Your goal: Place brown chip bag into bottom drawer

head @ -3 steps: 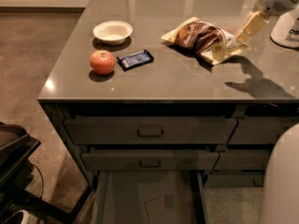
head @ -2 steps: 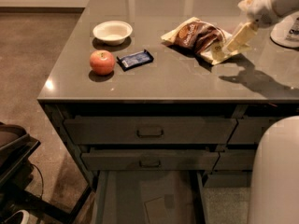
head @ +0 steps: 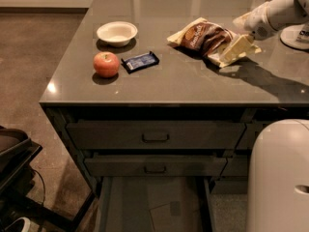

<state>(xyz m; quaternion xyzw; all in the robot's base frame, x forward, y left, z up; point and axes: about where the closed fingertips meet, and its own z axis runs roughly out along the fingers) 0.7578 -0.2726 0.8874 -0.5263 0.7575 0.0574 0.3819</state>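
One brown chip bag [head: 205, 36] lies on the countertop [head: 183, 81], two o'clock from the apple [head: 106, 64]. It looks light, crinkly and slippery, so pinch a crimped edge. The gripper [head: 236, 50] sits at the bag's four o'clock end; whether it grips, I cannot tell. The bottom drawer [head: 125, 202] stands open at six o'clock.

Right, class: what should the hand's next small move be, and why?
Probably settle the hand onto the right end of the brown chip bag and grip it: the hand is at that end, the bag lies on the counter, and the bottom drawer stands open below.
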